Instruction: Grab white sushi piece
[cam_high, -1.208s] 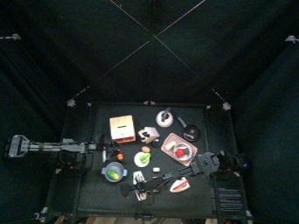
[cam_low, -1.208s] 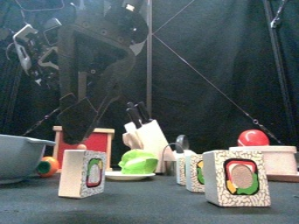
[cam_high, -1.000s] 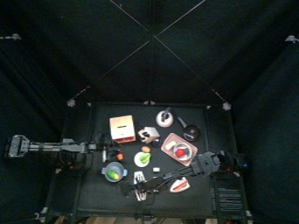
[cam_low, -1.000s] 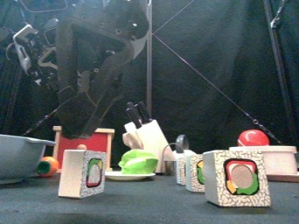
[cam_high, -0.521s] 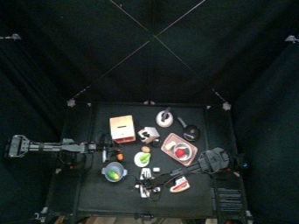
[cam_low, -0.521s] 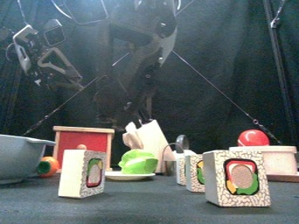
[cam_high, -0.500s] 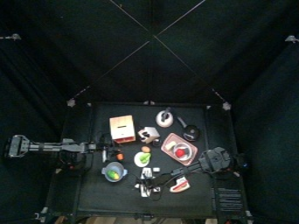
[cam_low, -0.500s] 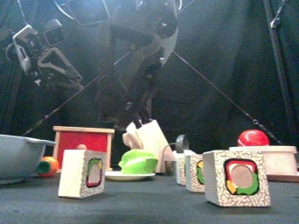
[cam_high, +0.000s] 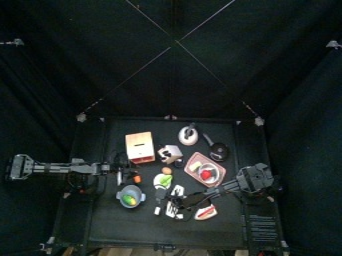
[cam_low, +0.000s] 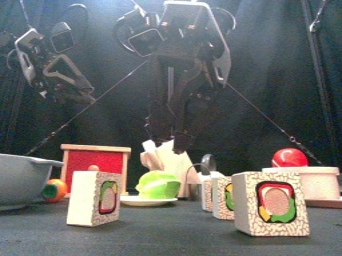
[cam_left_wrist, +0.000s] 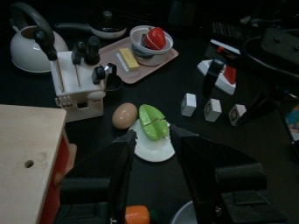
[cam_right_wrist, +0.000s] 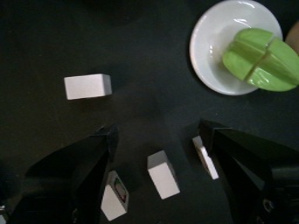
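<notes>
Near the worktop's front edge, the right hand (cam_right_wrist: 152, 140) is hovering with jaws spread wide and nothing in them near the white sushi piece (cam_right_wrist: 87, 86), which is lying alone beside the small rolls (cam_right_wrist: 162, 173), so the grab itself is remaining.

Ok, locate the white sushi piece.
Right wrist view: the white sushi piece lies alone on the table, ahead of the open right gripper, apart from the green food's plate.

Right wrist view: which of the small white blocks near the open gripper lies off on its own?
The white sushi piece: a plain white oblong, alone on the bare table. The other blocks cluster together between the right gripper jaws.
</notes>
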